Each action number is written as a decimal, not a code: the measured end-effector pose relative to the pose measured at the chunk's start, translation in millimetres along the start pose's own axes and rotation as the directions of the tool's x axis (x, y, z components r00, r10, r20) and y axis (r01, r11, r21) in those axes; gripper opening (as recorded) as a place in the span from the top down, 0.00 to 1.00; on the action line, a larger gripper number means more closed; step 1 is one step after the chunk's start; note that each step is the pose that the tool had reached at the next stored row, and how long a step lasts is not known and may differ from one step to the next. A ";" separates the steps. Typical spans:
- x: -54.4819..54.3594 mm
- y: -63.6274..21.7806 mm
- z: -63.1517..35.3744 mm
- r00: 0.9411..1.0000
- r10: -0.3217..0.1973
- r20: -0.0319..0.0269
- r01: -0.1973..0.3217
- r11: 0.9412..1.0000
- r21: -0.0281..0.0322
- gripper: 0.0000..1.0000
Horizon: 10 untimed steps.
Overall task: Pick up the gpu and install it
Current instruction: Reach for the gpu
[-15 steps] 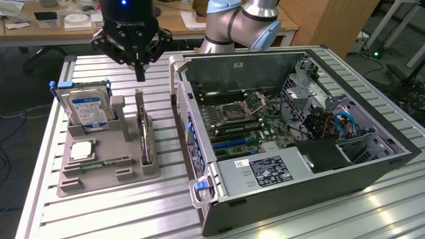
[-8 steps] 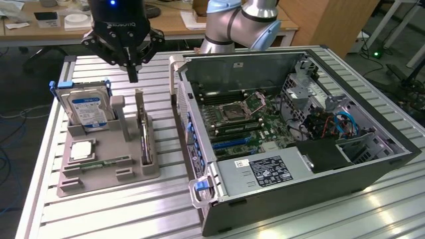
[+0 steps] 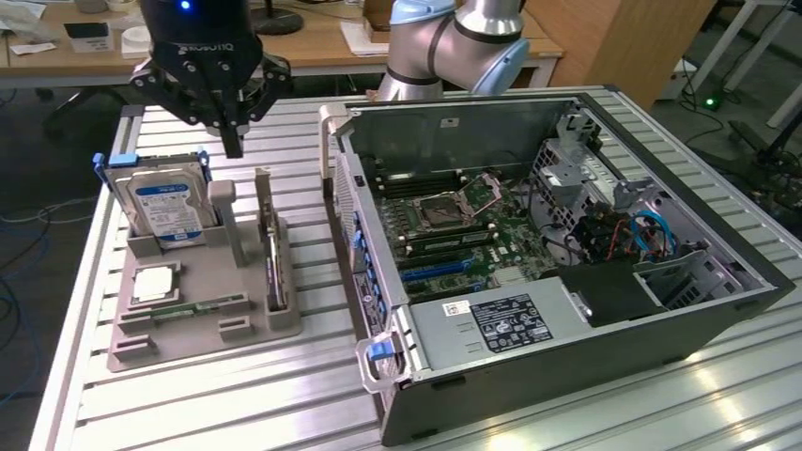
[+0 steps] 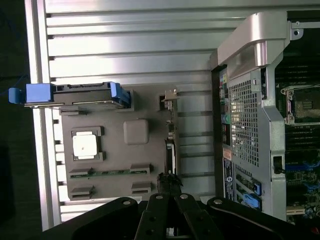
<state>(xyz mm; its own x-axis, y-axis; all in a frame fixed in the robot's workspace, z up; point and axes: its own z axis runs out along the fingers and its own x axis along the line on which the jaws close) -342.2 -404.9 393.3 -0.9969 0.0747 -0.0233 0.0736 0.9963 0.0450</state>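
Gpu (image 3: pixel 270 258) on edge in grey holder (image 3: pixel 207 282) on slatted aluminium table (image 3: pixel 225 395)

arm (image 3: pixel 441 38): upper part cut off by the exterior view's top edge
gripper (image 3: pixel 233 141): body cut by the same edge
gpu (image 3: pixel 270 249): edge-on in holder (image 3: pixel 207 319), board face unseen; one end behind gripper in wrist view
drive (image 3: pixel 163 199): bottom hidden in its slot
case (image 3: pixel 701 324): partly cut off by wrist view's edge
label (image 3: pixel 501 321): print too small to read
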 end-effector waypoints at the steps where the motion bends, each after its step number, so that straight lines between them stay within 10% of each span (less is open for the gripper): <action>1: 1.4 -0.2 0.0 1.000 0.000 0.000 0.000 1.000 0.000 0.90; 10: 1.5 -0.2 0.0 1.000 0.000 0.000 0.000 1.000 0.000 0.90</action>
<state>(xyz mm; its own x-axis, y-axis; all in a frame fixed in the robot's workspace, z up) -343.7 -405.0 393.3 -0.9969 0.0746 -0.0233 0.0735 0.9963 0.0451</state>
